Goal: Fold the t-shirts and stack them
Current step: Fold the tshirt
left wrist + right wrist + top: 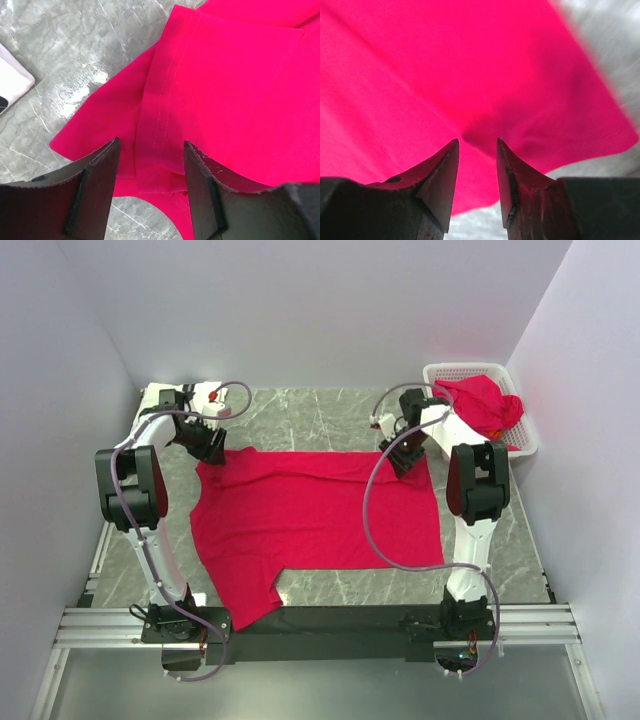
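Grey veined marble makes up the bench (330,415), boxed in by plain white walls (330,310). At the left end effector (150,186) the two dark fingers (97,192) stand well apart and grip nothing. Between them, lying on the bench, runs a double-stitched hem of the red t-shirt (310,515), folded over itself at the edge of what looks like a sleeve. Cloth fills the gap and spreads away to the right in that wrist view, while bare marble shows to the left.

The right end effector (477,150) is only narrowly parted, its pointed tips set at a small pucker of the same red cloth. A slit of cloth shows between the tips, and I cannot tell whether they actually pinch the pucker. Off to the right the shirt's corner ends and blurred marble begins.

From above, the left end effector sits over the shirt's far-left corner and the right one over its far-right corner, with both arms stretched out from their bases at the near edge. The shirt lies spread flat across the middle of the bench, sleeves toward the left, one sleeve pointing at the left arm's base. Close beside it, in the far-right corner, a white lattice basket (462,368) holds a heap of red t-shirts (485,405) piled above its rim.
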Motion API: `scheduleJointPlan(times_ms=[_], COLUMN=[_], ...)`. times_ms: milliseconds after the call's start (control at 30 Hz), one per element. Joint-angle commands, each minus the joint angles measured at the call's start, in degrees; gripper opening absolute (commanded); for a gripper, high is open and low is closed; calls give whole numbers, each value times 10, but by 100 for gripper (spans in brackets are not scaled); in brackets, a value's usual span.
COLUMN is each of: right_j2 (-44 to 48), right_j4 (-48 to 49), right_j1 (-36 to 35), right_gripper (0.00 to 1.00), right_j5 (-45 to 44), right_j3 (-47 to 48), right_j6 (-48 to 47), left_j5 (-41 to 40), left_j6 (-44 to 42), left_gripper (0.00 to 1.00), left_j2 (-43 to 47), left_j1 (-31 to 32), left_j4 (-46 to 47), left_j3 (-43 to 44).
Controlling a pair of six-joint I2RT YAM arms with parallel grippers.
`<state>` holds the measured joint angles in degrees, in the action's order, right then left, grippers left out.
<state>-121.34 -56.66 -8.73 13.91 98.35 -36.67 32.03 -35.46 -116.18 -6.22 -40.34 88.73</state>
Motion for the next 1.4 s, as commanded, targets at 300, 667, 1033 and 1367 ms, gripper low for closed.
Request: scheduleJointPlan(times_ms=[300,667,1033,1367], right_j2=[79,58,43,50], right_j4=[58,49,49,34], right_j1=[4,5,6,6], right_gripper=[44,42,20,23], right_j5=[-125,-157,-180,-163], right_j3=[-100,-90,-57,-25], right_j6=[-54,-68,-67,-51], left_j5=[-3,-3,1,-4], left_j6=[-11,-6,-10,12], left_gripper=[61,62,53,56], left_j2=[27,21,11,-10], left_j1=[3,3,4,4], left_j4=[-1,-6,-18,-5], left_j3=[-33,-12,2,51])
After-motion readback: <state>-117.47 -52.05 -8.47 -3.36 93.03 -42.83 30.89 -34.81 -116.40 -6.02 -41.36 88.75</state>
